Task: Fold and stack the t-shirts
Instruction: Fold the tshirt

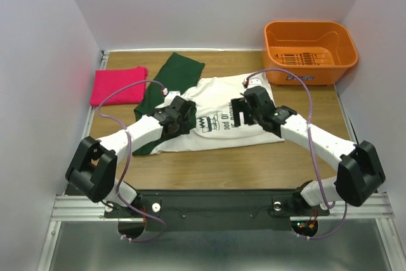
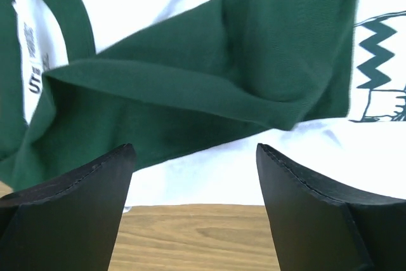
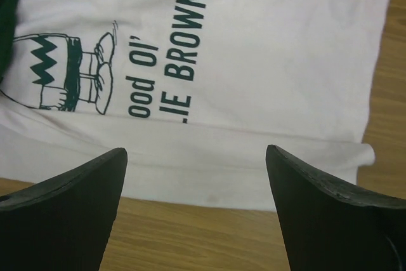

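The white t-shirt [image 1: 216, 103] with dark green sleeves and the cartoon print lies spread at the table's middle; one green sleeve [image 1: 171, 74] reaches back left. The pink-red t-shirt [image 1: 117, 85] lies folded at the far left. My left gripper [image 1: 181, 115] hovers over the white shirt's left part, open and empty; its view shows the crumpled green sleeve [image 2: 209, 87] and white cloth [image 2: 209, 176] between the fingers [image 2: 82, 201]. My right gripper [image 1: 244, 111] hovers over the shirt's right part, open and empty, above the shirt's edge [image 3: 203, 182] and the print [image 3: 184, 42].
An orange plastic basket [image 1: 309, 52] stands at the back right corner. White walls close the left, back and right sides. Bare wooden tabletop [image 1: 241, 166] lies between the shirt and the arm bases.
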